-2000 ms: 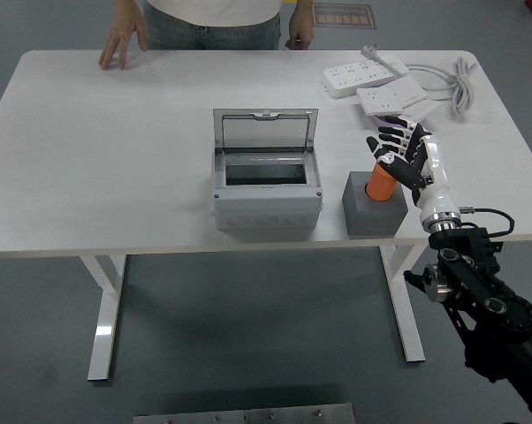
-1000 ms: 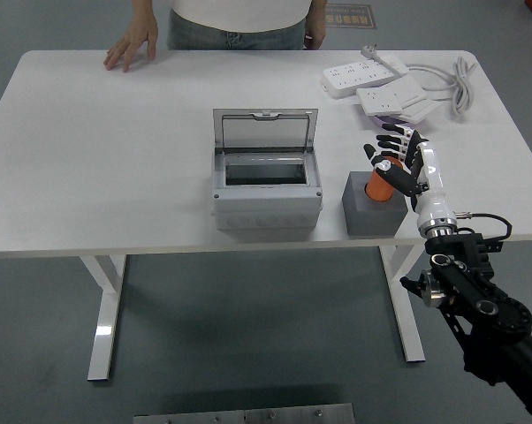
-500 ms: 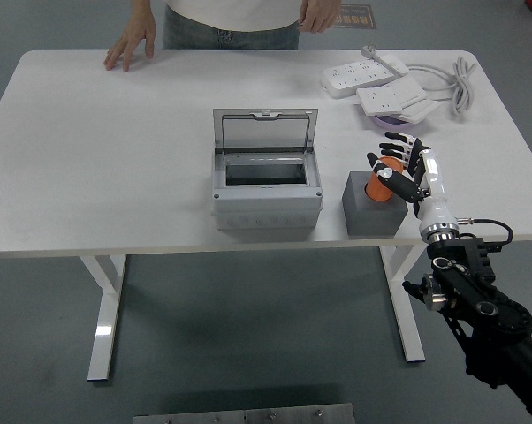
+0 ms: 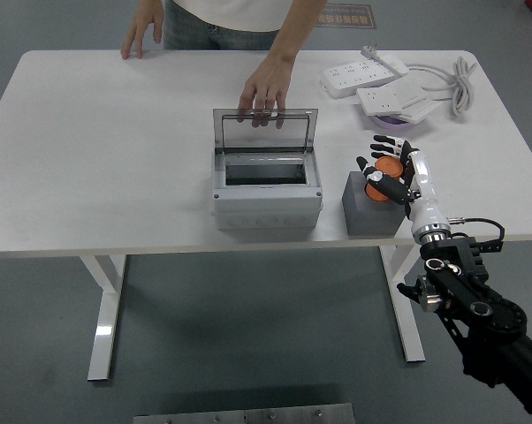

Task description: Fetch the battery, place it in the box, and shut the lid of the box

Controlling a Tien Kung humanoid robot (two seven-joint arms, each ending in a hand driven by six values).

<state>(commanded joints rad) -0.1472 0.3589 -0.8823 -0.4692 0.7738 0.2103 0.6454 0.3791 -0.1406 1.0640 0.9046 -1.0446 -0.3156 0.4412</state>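
The head view is the only one, looking down over the white table [image 4: 98, 159]. The right hand [image 4: 388, 170] comes in from about four o'clock and has its dark fingers [image 4: 381, 182] open around the orange battery [image 4: 388, 168], which stands upright in the grey block [image 4: 372, 214] at roughly three o'clock from the box [image 4: 266, 190]. The grip is not yet closed on the battery, which is still in the block. The box sits near the table's middle with its clear lid [image 4: 266, 131] standing up at the back and its dark opening bare. A person stands at twelve o'clock; one of the person's hands [image 4: 266, 88] rests on the top edge of the lid, seemingly steadying it, while the other hand [image 4: 142, 35] lies on the table towards eleven o'clock. White power strips [image 4: 372, 78] with a coiled cable [image 4: 460, 79] lie at about one o'clock, well apart from the box. The left arm is out of sight. By my judgement the task is at its first step: the battery is reached but not yet gripped, and placing it in the box and closing the lid are both left to do. No brand, label or writing on the table's things is legible; a floor sign [image 4: 341, 15] at the top is too small to read.
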